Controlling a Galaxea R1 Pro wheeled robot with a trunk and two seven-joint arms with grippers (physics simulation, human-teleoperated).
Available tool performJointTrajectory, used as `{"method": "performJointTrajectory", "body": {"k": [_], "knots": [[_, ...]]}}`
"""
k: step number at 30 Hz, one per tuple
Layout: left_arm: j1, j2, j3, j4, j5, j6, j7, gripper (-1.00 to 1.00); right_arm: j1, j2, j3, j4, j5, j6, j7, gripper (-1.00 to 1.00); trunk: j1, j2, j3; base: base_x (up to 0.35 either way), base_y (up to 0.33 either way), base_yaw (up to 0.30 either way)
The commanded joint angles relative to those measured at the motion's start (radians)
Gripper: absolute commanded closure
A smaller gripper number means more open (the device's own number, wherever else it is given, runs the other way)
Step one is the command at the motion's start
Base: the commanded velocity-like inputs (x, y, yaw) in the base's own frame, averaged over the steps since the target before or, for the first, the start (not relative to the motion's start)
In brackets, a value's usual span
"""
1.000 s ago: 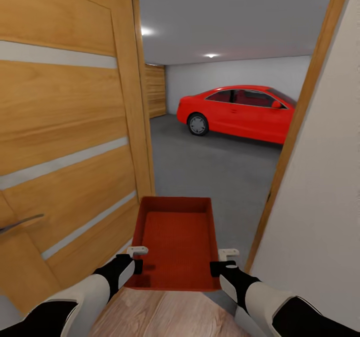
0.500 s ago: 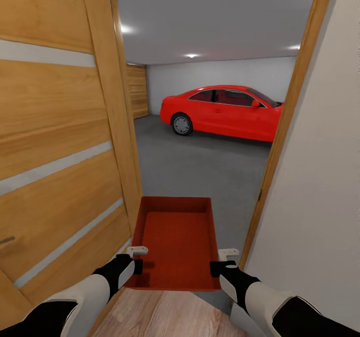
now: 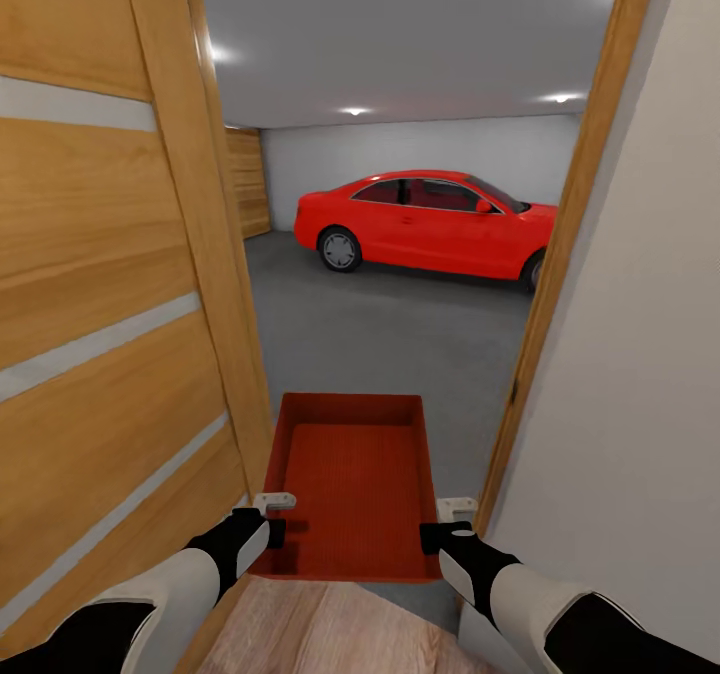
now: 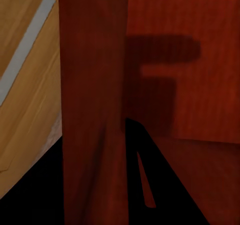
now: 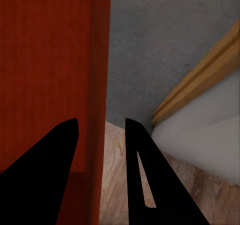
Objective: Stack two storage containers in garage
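One red-orange storage container [image 3: 352, 484] hangs level in front of me in the doorway, open top up and empty. My left gripper [image 3: 272, 517] is shut on its left wall and my right gripper [image 3: 446, 521] on its right wall. In the left wrist view the container wall [image 4: 95, 85] runs between the dark fingers [image 4: 155, 185]. The right wrist view has the other wall [image 5: 97, 60] between its two fingers [image 5: 142, 175]. Beyond the threshold lies the garage with its dark grey floor [image 3: 390, 344]. Light wood planks of the living room [image 3: 330, 634] are under my arms.
An open honey-wood door [image 3: 110, 334] with frosted strips stands close on my left. The wooden door frame [image 3: 560, 244] and a white wall [image 3: 640, 404] are close on my right. A red car [image 3: 420, 224] is parked at the garage's far side.
The whole view has shifted: the door and the car sit further left in the picture and more of the garage shows, so the camera moved. The container and both grippers keep their places.
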Motion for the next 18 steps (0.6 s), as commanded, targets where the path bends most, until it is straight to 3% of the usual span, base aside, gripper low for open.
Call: {"method": "performJointTrajectory", "body": {"k": [1, 11, 18], "knots": [[-0.001, 0.02, -0.018, -0.005, 0.011, -0.007, 0.005, 1.0, 0.0, 0.0, 0.021, 0.002, -0.02, 0.006, -0.005, 1.0, 0.001, -0.002, -0.002, 0.11, 0.143, -0.016], [-0.001, 0.02, -0.019, -0.005, 0.011, -0.007, 0.006, 1.0, 0.0, -0.002, 0.021, 0.002, -0.021, 0.006, -0.005, 1.0, 0.001, -0.002, -0.002, 0.11, 0.149, -0.008], [-0.001, 0.02, -0.021, -0.004, 0.011, -0.007, 0.007, 1.0, 0.0, 0.001, 0.021, 0.002, -0.021, 0.006, -0.007, 1.0, 0.001, -0.002, -0.002, 0.041, 0.03, -0.17]]}}
